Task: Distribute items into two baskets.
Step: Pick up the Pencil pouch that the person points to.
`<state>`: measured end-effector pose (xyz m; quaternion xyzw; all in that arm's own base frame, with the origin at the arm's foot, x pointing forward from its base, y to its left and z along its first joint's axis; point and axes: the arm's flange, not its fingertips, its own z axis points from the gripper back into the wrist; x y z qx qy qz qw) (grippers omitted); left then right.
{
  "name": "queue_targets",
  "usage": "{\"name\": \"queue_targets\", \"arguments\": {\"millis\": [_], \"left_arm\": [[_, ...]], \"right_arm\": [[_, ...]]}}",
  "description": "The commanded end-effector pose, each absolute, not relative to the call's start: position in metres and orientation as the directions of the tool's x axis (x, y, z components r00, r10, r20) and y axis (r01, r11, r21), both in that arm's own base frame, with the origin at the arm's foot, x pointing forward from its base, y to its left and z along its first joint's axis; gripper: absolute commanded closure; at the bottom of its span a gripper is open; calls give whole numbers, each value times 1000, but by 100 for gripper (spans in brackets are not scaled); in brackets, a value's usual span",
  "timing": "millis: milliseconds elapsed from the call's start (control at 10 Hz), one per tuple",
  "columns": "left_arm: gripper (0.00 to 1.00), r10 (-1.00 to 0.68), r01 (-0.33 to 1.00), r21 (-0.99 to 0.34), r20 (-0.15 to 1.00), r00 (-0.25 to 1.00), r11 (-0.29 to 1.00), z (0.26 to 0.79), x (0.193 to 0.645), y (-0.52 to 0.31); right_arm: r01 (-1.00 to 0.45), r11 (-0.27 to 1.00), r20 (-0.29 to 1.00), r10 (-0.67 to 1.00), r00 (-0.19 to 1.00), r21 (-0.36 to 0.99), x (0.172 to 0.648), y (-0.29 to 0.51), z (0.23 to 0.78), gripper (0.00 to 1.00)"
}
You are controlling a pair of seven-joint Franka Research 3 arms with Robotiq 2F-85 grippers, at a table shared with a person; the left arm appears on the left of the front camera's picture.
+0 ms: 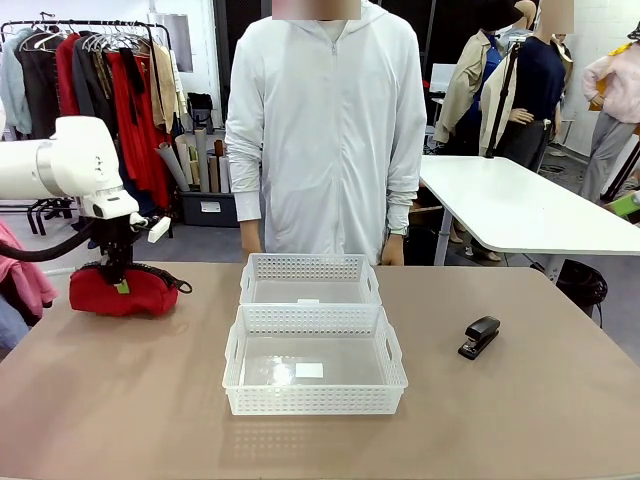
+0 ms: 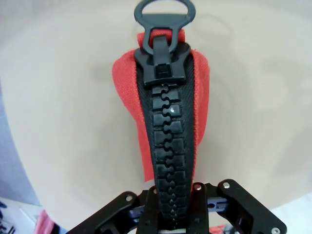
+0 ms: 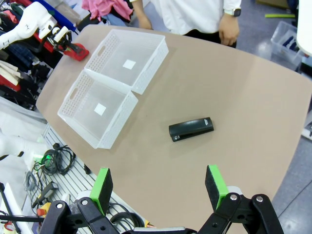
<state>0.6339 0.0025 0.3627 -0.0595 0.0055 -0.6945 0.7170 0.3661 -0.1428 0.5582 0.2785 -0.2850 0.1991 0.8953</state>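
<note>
The red pouch (image 1: pixel 122 291) is held just above the table's left edge, its black zipper (image 2: pixel 168 146) running up the left wrist view. My left gripper (image 1: pixel 115 272) points straight down on the pouch's top and is shut on it along the zipper. Two white baskets sit mid-table, the near basket (image 1: pixel 243 345) in front of the far basket (image 1: pixel 372 284), both empty apart from a small label. The black stapler (image 1: pixel 480 336) lies on the table to the right of them. My right gripper (image 3: pixel 159 190) hovers high above the table's right part, open, with the stapler (image 3: pixel 191 129) below and ahead of it.
A person in a white jacket (image 1: pixel 330 130) stands at the far edge behind the baskets, hands hanging down. Bare table (image 1: pixel 520 420) lies in front and to the right. A second white table (image 1: pixel 520 205) stands farther back on the right.
</note>
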Motion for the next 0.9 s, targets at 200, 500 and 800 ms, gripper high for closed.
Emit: {"name": "queue_targets", "arguments": {"millis": [200, 500, 800], "left_arm": [[100, -996, 995, -73, 52, 77, 73, 436, 602, -6], [100, -989, 996, 30, 126, 76, 80, 496, 545, -22], [100, -985, 985, 118, 134, 108, 124, 550, 503, -23]], "right_arm": [[-520, 763, 625, 199, 755, 384, 366, -142, 560, 0], [-520, 763, 625, 199, 755, 384, 366, -142, 560, 0], [-520, 763, 625, 199, 755, 384, 366, -142, 560, 0]]}}
